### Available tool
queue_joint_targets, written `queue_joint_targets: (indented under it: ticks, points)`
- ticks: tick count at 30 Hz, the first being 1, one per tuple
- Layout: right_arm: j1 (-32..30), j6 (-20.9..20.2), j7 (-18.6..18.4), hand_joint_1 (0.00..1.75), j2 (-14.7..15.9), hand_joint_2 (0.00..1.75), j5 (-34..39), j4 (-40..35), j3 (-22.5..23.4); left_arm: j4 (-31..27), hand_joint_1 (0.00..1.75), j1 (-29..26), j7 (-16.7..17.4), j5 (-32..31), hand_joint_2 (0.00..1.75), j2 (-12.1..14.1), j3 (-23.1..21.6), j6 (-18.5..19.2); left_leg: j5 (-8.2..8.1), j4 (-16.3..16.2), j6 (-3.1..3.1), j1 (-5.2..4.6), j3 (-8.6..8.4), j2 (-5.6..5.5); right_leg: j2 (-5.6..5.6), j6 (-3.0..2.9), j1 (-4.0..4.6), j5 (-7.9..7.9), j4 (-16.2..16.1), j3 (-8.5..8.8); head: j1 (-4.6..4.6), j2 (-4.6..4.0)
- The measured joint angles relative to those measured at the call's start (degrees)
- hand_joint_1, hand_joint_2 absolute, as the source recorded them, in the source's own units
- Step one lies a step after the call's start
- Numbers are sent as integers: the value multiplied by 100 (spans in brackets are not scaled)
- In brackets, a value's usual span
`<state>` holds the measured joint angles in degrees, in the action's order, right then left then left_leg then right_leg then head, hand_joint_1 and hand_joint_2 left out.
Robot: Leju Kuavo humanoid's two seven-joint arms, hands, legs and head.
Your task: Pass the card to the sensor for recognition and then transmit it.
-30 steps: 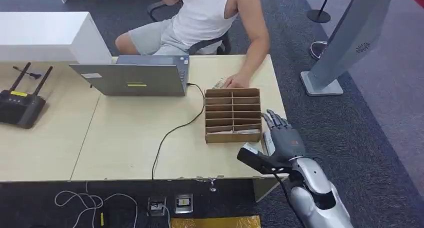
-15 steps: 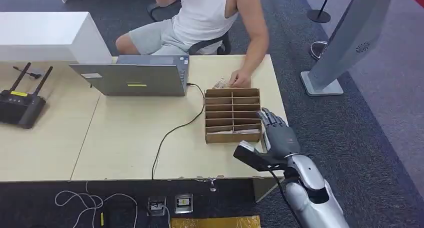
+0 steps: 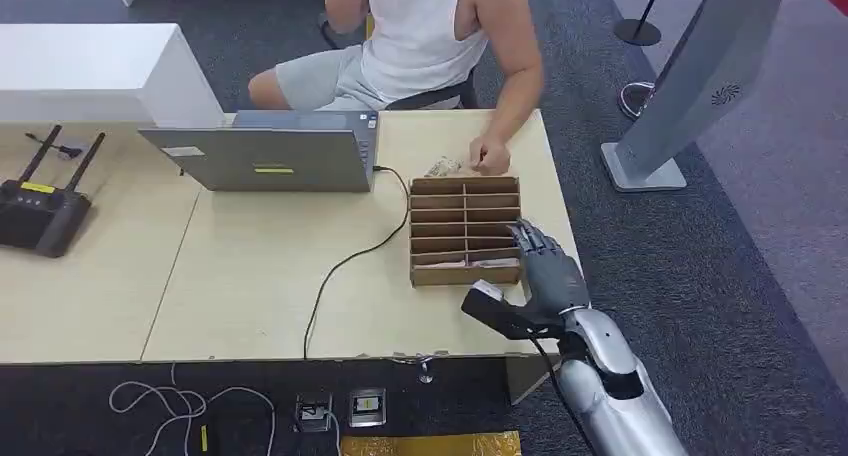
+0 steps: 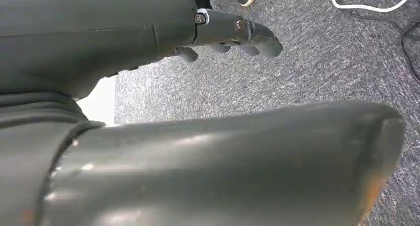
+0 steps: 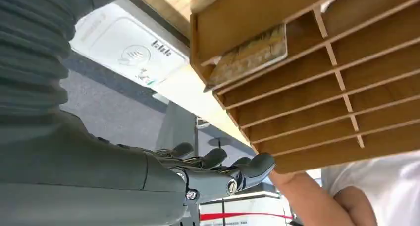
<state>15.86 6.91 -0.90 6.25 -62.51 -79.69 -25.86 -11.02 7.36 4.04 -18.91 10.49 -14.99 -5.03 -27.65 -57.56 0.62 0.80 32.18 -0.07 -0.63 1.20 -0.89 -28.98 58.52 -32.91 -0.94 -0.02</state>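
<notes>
Right hand (image 3: 548, 271) hovering at the 3 o'clock edge of the wooden card rack (image 3: 465, 230), fingers apart and extended, holding nothing. Fingertips (image 5: 257, 165) reaching along the rack's outer wall, not yet inside any slot. Card (image 5: 250, 56) lying tilted in the nearest slot of the rack, corner sticking out past the divider; from the head view, that slot sitting at the rack's 6 o'clock row. White sensor pad (image 5: 124, 51) lying on the table just beside the rack, directly under the right hand.

Left hand (image 4: 233, 35) hanging over carpet, fingers loosely spread, holding nothing.

Judging the step: reaching for the card. Needing to swing toward 9 o'clock, coming in low over the front row, pinching the protruding corner rather than digging between dividers. Person's hand (image 3: 490, 158) resting at the rack's 12 o'clock edge, well apart.
</notes>
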Motion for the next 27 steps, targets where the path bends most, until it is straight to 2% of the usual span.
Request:
queue_joint_targets:
  ticks: [17,27]
  points:
    - [22,206,125,0,-123,175,122,604,2,0,0,1,-50,-28,0,-17,0,9,0,0,0,0,0,0,0,0,0,0,0,0,0,0]
    - [50,586,227,0,-252,175,260,859,0,0,0,2,-50,-31,0,-17,0,20,0,0,0,0,0,0,0,0,0,0,0,0,0,0]
